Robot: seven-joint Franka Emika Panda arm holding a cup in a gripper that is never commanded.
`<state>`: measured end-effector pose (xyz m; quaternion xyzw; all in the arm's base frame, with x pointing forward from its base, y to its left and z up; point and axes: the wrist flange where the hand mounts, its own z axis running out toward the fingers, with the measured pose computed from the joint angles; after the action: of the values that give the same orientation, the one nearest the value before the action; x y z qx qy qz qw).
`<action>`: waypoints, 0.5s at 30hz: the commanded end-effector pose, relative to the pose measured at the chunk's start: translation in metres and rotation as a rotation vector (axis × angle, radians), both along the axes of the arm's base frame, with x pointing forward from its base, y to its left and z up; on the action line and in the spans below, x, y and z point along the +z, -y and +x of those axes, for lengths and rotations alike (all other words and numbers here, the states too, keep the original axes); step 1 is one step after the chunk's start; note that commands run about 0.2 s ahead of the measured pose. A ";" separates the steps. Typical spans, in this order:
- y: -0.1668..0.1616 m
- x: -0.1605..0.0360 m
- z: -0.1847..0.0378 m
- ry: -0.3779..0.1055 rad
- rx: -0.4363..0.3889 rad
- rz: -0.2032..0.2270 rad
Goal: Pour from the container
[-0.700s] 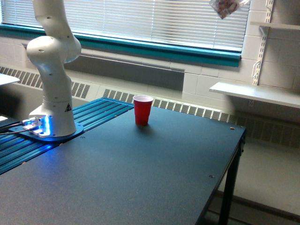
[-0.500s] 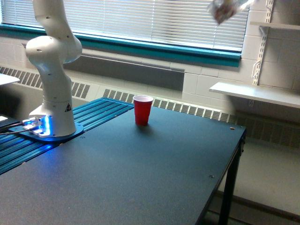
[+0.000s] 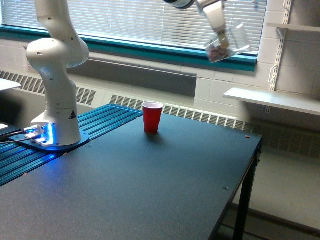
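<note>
**Kid:** What moved since a moment ago?

**Robot:** Down and toward the exterior view's left came the clear cup [image 3: 227, 43]. Before, it was up at the very top edge. Now my gripper [image 3: 218, 26] shows too. It is closed around the clear cup and holds it tipped over on its side.

**Kid:** Where is it now?

**Robot:** High in the air, in front of the window blinds [image 3: 140, 20]. It is well above the counter [image 3: 150, 190]. The little coloured bits sit at the low end of the cup.

**Kid:** Is it over the red cup [image 3: 152, 117]?

**Robot:** No. The red cup stands upright on the counter, well apart from mine, lower and toward the exterior view's left.

**Kid:** So how do you pour well?

**Robot:** I think I should carry my cup over until its mouth is right above the red cup. I should also come down close. Then I should tip slowly, so the bits fall in and do not bounce out.
</note>
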<state>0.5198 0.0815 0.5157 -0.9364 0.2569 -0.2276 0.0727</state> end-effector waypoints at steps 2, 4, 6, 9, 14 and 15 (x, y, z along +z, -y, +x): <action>0.018 0.000 -0.038 -0.016 -0.110 0.050; 0.021 -0.008 -0.048 -0.039 -0.131 0.059; 0.025 -0.012 -0.056 -0.057 -0.145 0.080; 0.028 -0.016 -0.067 -0.054 -0.163 0.075; 0.035 -0.017 -0.080 -0.059 -0.188 0.102; 0.036 -0.017 -0.082 -0.061 -0.192 0.114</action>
<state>0.4469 0.0536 0.5036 -0.9179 0.3306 -0.2029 0.0844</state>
